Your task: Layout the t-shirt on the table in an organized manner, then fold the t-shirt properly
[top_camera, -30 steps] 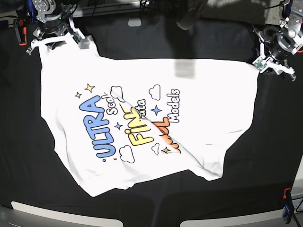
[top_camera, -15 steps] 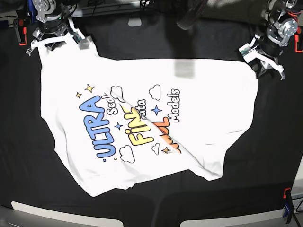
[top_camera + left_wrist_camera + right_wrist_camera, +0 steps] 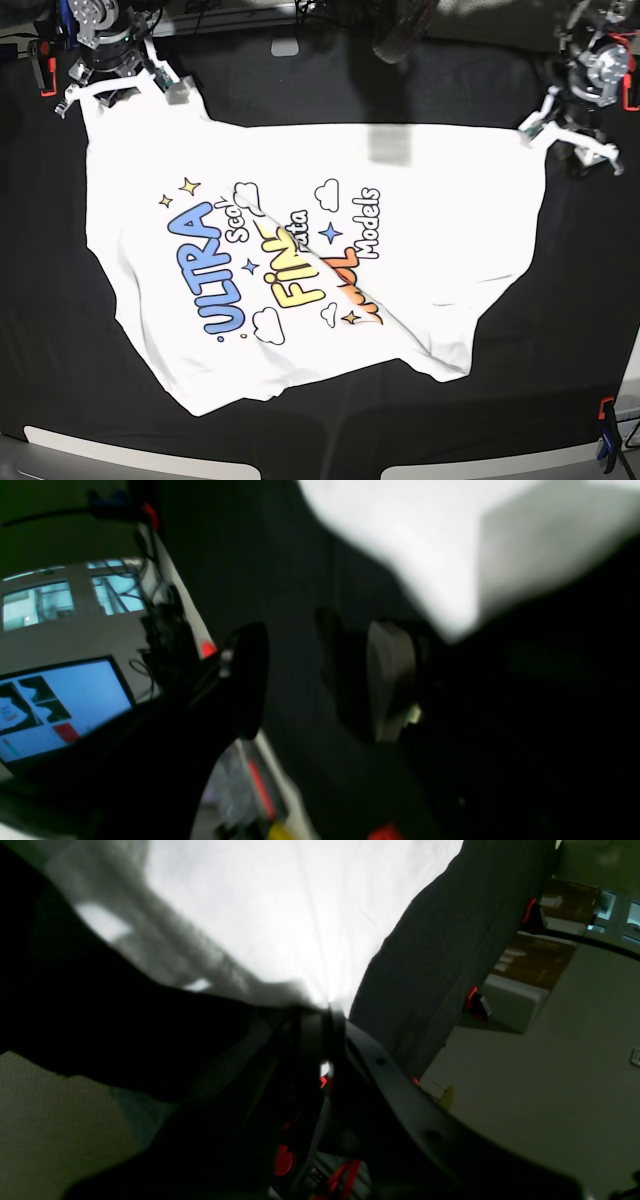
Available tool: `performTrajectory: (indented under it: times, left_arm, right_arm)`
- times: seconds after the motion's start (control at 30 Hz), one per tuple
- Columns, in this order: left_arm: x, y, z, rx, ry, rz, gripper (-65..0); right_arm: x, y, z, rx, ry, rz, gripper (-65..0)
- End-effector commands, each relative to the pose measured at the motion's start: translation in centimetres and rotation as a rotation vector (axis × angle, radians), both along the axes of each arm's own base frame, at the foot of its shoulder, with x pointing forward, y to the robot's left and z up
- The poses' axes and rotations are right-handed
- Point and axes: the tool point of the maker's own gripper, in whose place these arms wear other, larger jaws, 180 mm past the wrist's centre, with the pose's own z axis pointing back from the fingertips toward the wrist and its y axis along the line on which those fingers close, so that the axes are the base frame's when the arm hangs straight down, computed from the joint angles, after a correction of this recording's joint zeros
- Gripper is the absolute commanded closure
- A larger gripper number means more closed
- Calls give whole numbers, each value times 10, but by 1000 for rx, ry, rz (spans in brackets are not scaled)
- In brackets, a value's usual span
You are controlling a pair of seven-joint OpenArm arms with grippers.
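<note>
Base view, left to right. Right gripper (image 3: pixel 112 88) sits at the far-left corner of the table (image 3: pixel 45 300), its fingers pressed together on the top-left corner of the t-shirt (image 3: pixel 300 270); the right wrist view shows white cloth bunched into the closed fingers (image 3: pixel 325 1015).

T-shirt lies print side up across the middle of the black table, spread wide but skewed, with the near hem running diagonally and a fold crease crossing the lettering. An orange clamp (image 3: pixel 45 70) sits at the far-left table edge.

Left gripper (image 3: pixel 570 125) is at the far right, beside the shirt's top-right corner. Left wrist view is blurred, but its fingers (image 3: pixel 390 685) appear spread apart with only black cloth between them; the white shirt edge lies just past the tips, apparently not held.

A second clamp (image 3: pixel 606 425) is at the near-right edge.
</note>
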Motion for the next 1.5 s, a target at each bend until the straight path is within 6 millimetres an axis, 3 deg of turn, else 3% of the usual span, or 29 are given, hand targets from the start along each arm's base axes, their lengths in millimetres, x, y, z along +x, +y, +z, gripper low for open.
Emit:
performTrajectory:
  times: [0.0, 0.13, 0.33, 0.47, 0.73, 0.93, 1.0, 1.2, 1.33, 1.47]
  left_arm:
    - [-2, 11, 7, 38, 27, -16, -314]
    - [5, 10, 36, 56, 7, -133, -314]
    - [-7, -49, 49, -160, 60, -317, -314]
    - [7, -63, 59, -231, 56, -315, -314]
    - [10, -60, 52, -290, 127, -278, -314]
    - [-6, -80, 37, -270, 173, -360, -305]
    - [0, -85, 35, -248, 137, -377, -305]
    - [25, -77, 15, -184, 125, -323, -305]
    - [24, -65, 3, -152, 156, -310, -305]
    - [23, -66, 3, -154, 158, -312, -305]
  right_arm:
    - [6, -2, 9, -17, -33, 14, 0]
    - [6, -2, 9, -17, -33, 13, 0]
    - [6, -2, 9, -16, -32, 12, 0]
    - [6, -2, 9, -14, -31, 11, 0]
    - [6, -2, 9, -15, -31, 10, 0]
    - [6, -2, 9, -15, -31, 10, 0]
    - [6, -2, 9, -15, -31, 9, 0]
    - [5, -3, 9, -19, -29, 4, 0]
    - [5, -3, 9, -20, -29, 4, 0]
    - [5, -3, 9, -19, -29, 4, 0]
